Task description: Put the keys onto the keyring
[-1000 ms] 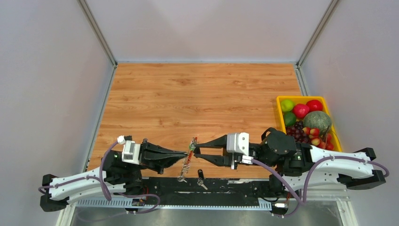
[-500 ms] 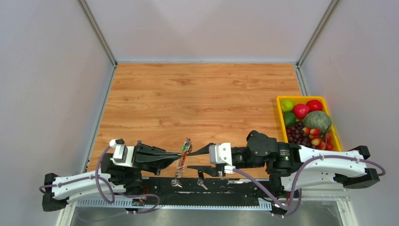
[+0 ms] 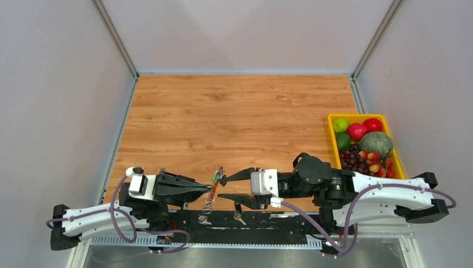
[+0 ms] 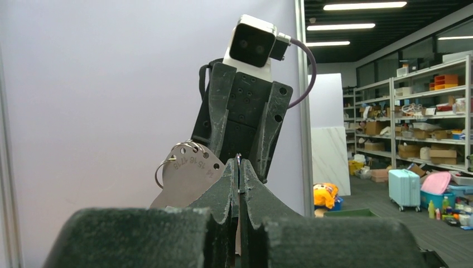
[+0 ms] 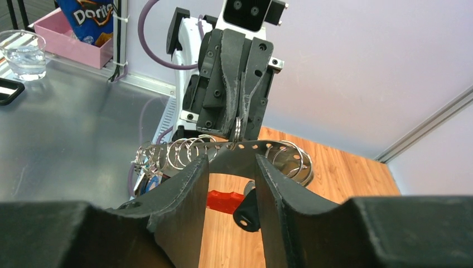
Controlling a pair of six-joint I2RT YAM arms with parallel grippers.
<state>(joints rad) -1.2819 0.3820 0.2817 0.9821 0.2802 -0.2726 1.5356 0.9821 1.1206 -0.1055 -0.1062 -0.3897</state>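
**Operator:** What does the overhead view give you that the wrist views don't?

**Spotter:** The layout. Your left claw (image 3: 206,188) is held high at the near edge of the table (image 3: 240,123). The keyring (image 3: 213,188) hangs from its tip as a silvery chain. One loose key lies on the black rail (image 3: 262,222) by the arm bases. A yellow tray (image 3: 330,134) of fruit stands far to the right.

**Operator:** And the wrist views?

**Spotter:** Your left wrist view shows the grip itself. The left claw (image 4: 239,164) is pressed fully together, with a thin metal edge nipped between its tips. A silver tag (image 4: 187,170) stamped with numbers sits just left of them. Your right wrist view shows the keyring (image 5: 184,151) as a row of wire rings on a perforated strip, with a red part (image 5: 222,198) beneath. You can't make out that detail from overhead.

**Operator:** Where is the keyring against the right claw?

**Spotter:** Your right claw (image 5: 230,162) is partly open and holds nothing. The strip crosses the gap right at its fingertips (image 5: 198,167). You can't tell whether it touches them. From overhead, the right claw (image 3: 221,188) faces the chain, which hangs just off its tips. A black key head (image 5: 248,215) shows low in the gap, and you can't tell whether it hangs from the rings.
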